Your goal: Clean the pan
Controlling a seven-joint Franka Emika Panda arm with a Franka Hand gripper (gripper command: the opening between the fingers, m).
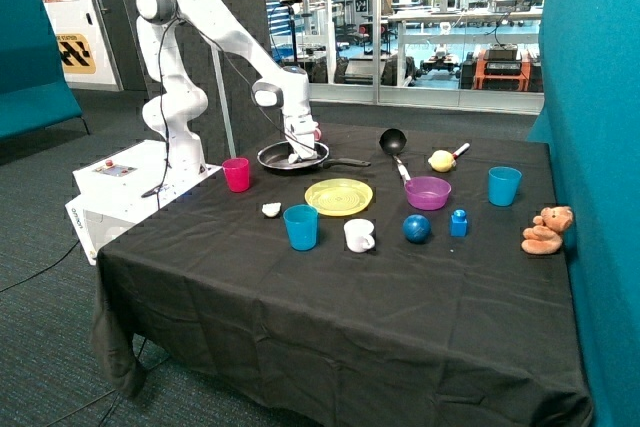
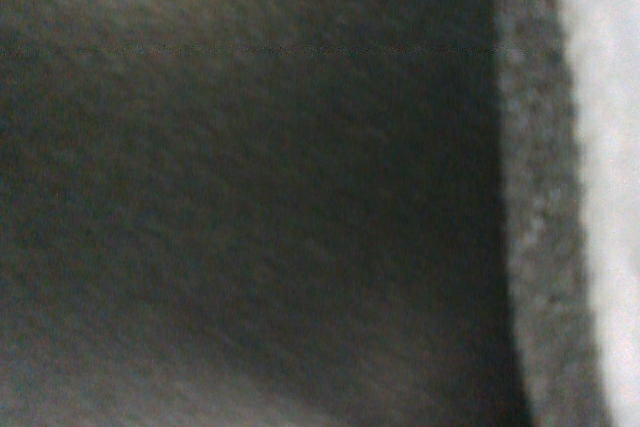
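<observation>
Black-clothed table [image 1: 330, 297], glass-walled lab beyond, teal screen alongside.

Near row: blue cup [image 1: 300, 226], white cup [image 1: 359, 235], blue ball [image 1: 416, 228], small blue block [image 1: 458, 222], white scrap [image 1: 271, 209], teddy [image 1: 546, 230] at the screen-side edge.

Middle row: yellow plate [image 1: 338, 196], purple bowl [image 1: 427, 191], pink cup [image 1: 236, 174], second blue cup [image 1: 504, 186].

Far row: pan [image 1: 280, 157], on the cloth between the pink cup and the ladle [image 1: 393, 140], just behind the plate; its handle [image 1: 348, 161] points toward the ladle. Yellow object [image 1: 442, 160] past the ladle.

Gripper [image 1: 297, 156]: lowered into the pan bowl, something small and white at its tip. Jaw state: cannot tell. The wrist view shows only a dark surface at close range with a pale edge, nothing identifiable.

Handling, by judgement: pan is rigid metal, moderately heavy, not fragile; smooth bowl likely slippery and apt to slide or turn on the cloth under a sideways wipe. Best hold is the long handle; the rim is thin and awkward. Cleaning appears under way, not shown finished.
</observation>
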